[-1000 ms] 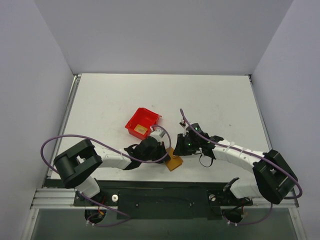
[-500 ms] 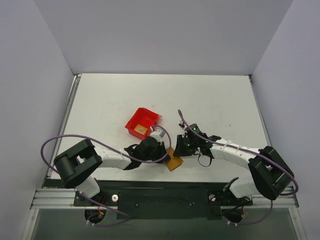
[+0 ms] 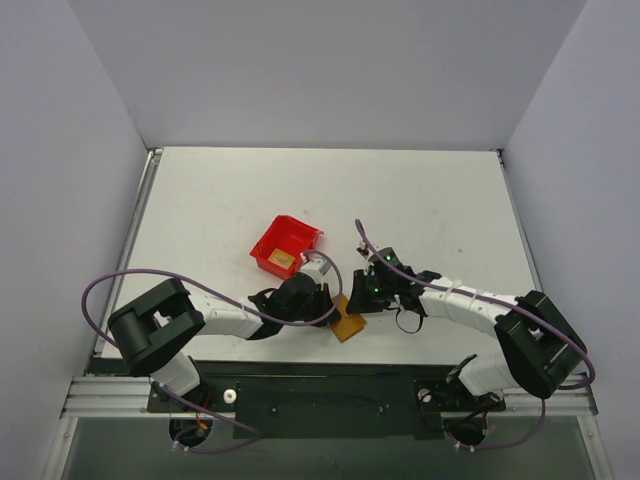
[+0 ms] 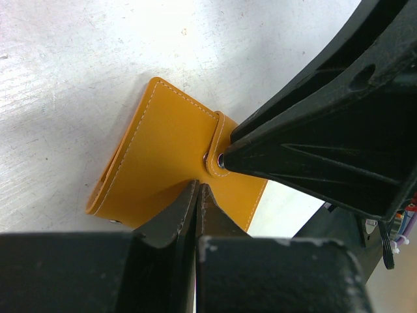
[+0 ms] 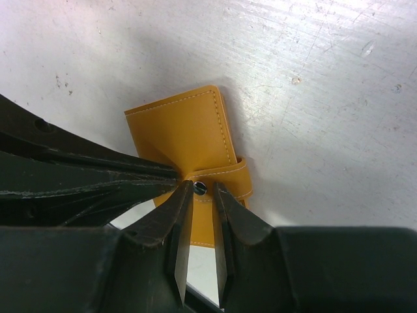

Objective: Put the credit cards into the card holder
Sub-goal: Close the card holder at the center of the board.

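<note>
Item: card holder (image 3: 348, 323), small flat orange-tan folded leather wallet, lower centre of overhead frame, on white table (image 3: 450, 220). Left gripper (image 4: 197, 190) pressed together on its flat cover. Right gripper (image 5: 201, 189) narrowly parted astride snap tab (image 5: 228, 175); grip unclear. Tab lies directly at right fingertips.

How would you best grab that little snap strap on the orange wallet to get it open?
I would pinch the strap at its free end, right by the snap, coming in over the flat cover of the card holder. That end probably lifts away, while the other end wraps around the wallet's edge. The right fingers stand either side of that end.
</note>
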Robot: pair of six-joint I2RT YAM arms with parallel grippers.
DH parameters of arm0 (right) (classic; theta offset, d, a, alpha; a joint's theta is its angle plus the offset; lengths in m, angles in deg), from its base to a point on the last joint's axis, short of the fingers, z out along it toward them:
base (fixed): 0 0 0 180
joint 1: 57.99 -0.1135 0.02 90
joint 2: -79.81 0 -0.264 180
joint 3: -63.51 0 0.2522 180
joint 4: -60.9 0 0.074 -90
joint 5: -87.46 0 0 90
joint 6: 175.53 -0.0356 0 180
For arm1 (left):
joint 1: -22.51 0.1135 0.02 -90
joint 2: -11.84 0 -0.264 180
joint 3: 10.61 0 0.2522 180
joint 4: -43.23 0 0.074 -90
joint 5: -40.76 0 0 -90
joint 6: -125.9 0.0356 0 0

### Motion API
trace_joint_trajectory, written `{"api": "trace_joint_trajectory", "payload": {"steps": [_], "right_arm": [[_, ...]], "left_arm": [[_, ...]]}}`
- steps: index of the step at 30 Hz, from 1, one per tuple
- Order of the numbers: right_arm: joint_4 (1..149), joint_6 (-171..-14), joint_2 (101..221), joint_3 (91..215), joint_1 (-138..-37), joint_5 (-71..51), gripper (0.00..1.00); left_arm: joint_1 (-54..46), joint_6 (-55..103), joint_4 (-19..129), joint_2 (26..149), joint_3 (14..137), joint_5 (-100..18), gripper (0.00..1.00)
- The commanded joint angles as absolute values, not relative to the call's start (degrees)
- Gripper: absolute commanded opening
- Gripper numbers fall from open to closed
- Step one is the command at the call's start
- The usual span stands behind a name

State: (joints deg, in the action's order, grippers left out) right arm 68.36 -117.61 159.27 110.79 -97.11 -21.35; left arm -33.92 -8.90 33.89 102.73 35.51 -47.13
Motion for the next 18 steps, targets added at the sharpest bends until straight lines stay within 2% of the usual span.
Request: {"api": "trace_joint_trajectory", "payload": {"steps": [1, 18], "right_arm": [[67.54, -117.26, 159.62, 111.72, -97.46, -22.23, 0.15], [68.16, -116.91, 162.07, 112.60, -98.25, -22.23, 0.14]], "left_arm": [[-34.01, -8.40, 38.62, 105.18, 35.32, -47.30, 0.02], [-34.01, -8.40, 38.35, 105.36, 35.14, -47.22, 0.02]]}}
